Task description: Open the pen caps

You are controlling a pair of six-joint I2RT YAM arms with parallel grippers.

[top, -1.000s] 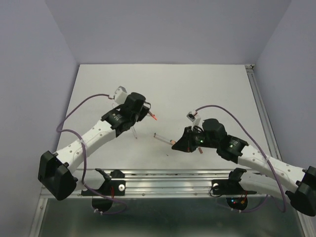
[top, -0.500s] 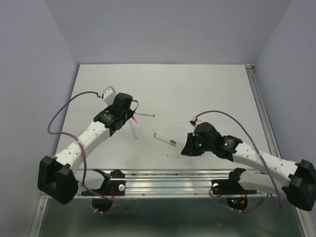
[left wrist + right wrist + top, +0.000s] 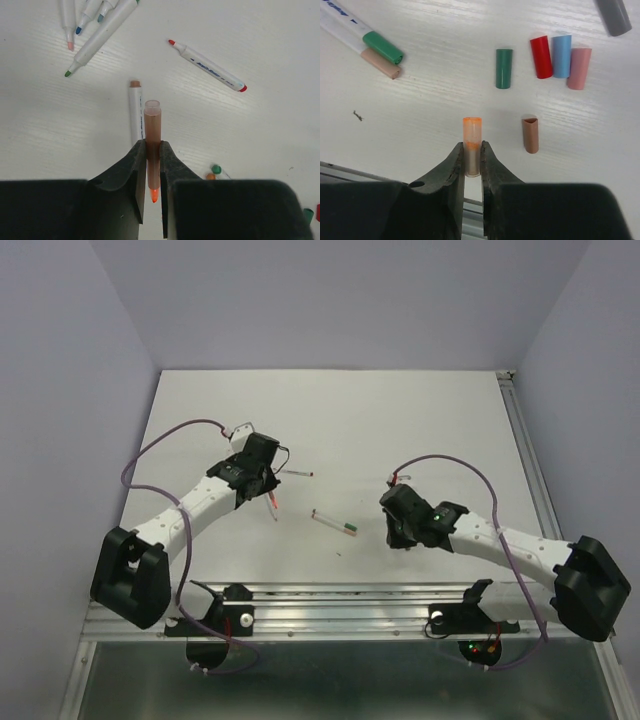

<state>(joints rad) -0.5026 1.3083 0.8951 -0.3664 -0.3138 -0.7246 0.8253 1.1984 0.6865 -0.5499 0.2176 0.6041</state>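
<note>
My left gripper (image 3: 152, 145) is shut on an uncapped pen barrel (image 3: 152, 125), whose orange tip points back between the fingers. In the top view it (image 3: 262, 480) hovers left of centre. My right gripper (image 3: 472, 147) is shut on an orange pen cap (image 3: 472, 131), held low over the table; in the top view it (image 3: 400, 530) is right of centre. Loose pen caps lie just ahead of it: green (image 3: 504, 68), red (image 3: 541, 56), blue (image 3: 562, 56), pink (image 3: 579, 68) and brown (image 3: 530, 135).
Two capped pens, one green-capped (image 3: 380, 46) and one tan-capped (image 3: 380, 64), lie left of the right gripper. Under the left gripper lie a brown-tipped pen (image 3: 135, 112), a red-tipped pen (image 3: 207, 65) and several uncapped pens (image 3: 95, 20). The metal rail (image 3: 350, 595) runs along the near edge.
The right gripper has carried the orange cap right, away from the capped pens and down beside the loose caps. The left gripper has swung left and lower with the orange pen.
</note>
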